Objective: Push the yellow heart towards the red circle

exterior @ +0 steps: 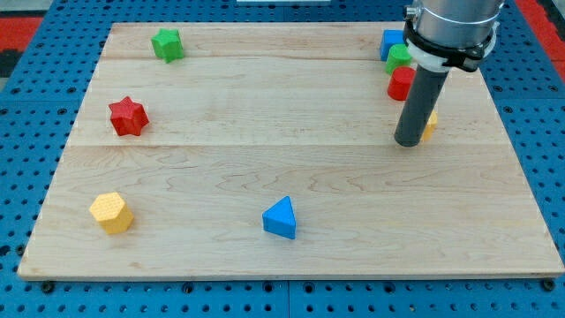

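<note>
The yellow heart [430,126] lies near the view's right, mostly hidden behind my rod; only a sliver shows at the rod's right side. The red circle [400,84] sits just above it, partly covered by the rod. My tip [408,143] rests on the board, touching or nearly touching the yellow heart's left lower side and below the red circle.
A green block [398,57] and a blue block [391,42] crowd just above the red circle at the top right. A green star-like block [167,44] is top left, a red star [127,116] at left, a yellow hexagon [111,213] bottom left, a blue triangle [281,218] bottom centre.
</note>
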Robot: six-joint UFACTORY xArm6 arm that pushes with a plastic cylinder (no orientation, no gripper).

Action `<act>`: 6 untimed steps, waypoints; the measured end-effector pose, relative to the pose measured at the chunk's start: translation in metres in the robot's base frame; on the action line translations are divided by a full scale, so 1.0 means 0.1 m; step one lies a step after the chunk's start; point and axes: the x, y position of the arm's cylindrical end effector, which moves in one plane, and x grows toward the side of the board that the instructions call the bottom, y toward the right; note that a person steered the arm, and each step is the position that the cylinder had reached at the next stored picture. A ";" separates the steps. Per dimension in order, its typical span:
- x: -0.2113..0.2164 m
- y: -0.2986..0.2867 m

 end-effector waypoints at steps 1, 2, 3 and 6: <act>0.28 0.12; 0.25 0.64; -0.05 0.55; 0.37 0.24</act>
